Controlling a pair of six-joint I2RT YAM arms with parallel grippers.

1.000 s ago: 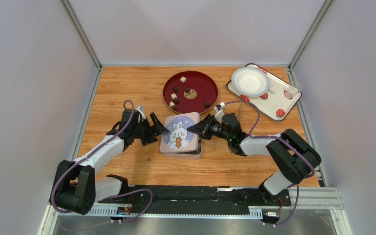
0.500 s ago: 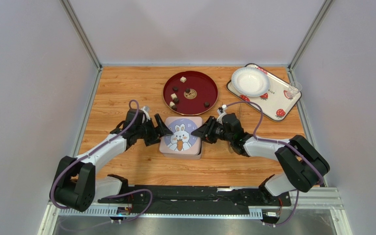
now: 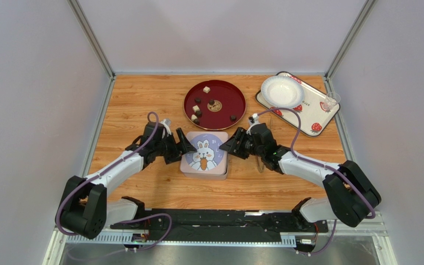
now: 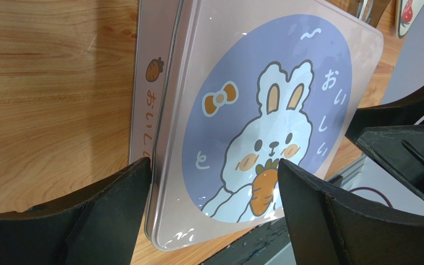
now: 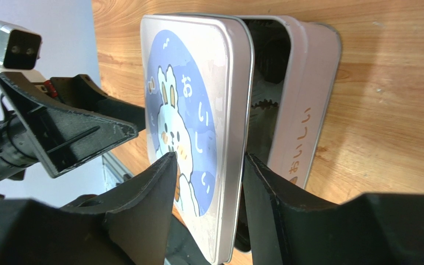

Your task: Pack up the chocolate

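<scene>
The chocolate [image 3: 195, 113], dark pieces and a few cream cubes, lies on the red plate [image 3: 236, 99] at the back of the tabletop [image 3: 137, 99], just behind the tin [image 3: 204, 175]; the bunny lid [image 3: 203, 153] sits over the tin, lifted off it on the right side; the left end effector [image 3: 182, 144] stands wide open astride the lid's left edge; the right end effector [image 3: 228, 146] has its fingers [image 5: 153, 204] partly apart, one over the lid's face and one beneath it; whether they pinch the lid I cannot tell.
</scene>
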